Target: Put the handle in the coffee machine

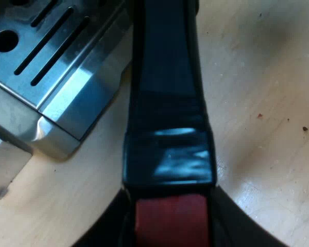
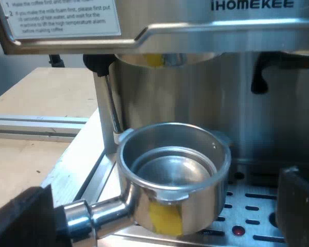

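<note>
On the espresso machine (image 2: 206,23) you can read the brand lettering (image 2: 252,5) in dark capitals along the upper front panel: "iHOMEKEE", its top edge cut off. On the same front you have a white label (image 2: 62,18) in small dark print. Its first line begins "Make the coffee first and". The next item, numbered 2, reads "If you make the milk foam first, please first put", then "seconds of hot water, and wait for the machine to lift the high temperature alarm before making coffee".
</note>
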Tool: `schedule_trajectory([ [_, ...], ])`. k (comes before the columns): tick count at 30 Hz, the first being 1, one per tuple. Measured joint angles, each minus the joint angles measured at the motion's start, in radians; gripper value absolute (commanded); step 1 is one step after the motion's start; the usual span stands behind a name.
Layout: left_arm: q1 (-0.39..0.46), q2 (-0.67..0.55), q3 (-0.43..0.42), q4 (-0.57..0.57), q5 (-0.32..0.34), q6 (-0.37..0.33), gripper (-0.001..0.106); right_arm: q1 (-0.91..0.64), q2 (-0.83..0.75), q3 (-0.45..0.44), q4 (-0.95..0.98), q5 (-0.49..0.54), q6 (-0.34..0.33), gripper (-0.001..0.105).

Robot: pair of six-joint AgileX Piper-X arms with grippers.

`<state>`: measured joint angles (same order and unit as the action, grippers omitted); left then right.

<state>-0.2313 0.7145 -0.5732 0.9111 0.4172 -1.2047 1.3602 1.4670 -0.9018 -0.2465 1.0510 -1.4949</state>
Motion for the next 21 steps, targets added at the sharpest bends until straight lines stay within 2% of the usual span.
schedule_trajectory([
  [3,0.007,0.023,0.0,-0.007,0.008,0.001,0.0,0.0,0.0,0.0,0.0,0.0,0.0,0.087],
  [7,0.061,0.065,0.0,-0.026,0.031,0.015,0.0,-0.001,0.0,0.0,0.0,-0.005,0.0,0.087],
  [11,0.105,0.068,0.0,-0.029,0.031,0.075,0.0,-0.001,0.0,0.0,0.0,-0.009,0.0,0.087],
  [16,0.136,0.097,0.0,-0.054,0.082,0.092,0.0,-0.004,0.009,0.0,-0.006,-0.022,0.0,0.087],
  [21,0.167,0.135,0.0,-0.067,0.084,0.111,0.0,-0.007,0.045,0.0,-0.044,-0.033,0.0,0.087],
])
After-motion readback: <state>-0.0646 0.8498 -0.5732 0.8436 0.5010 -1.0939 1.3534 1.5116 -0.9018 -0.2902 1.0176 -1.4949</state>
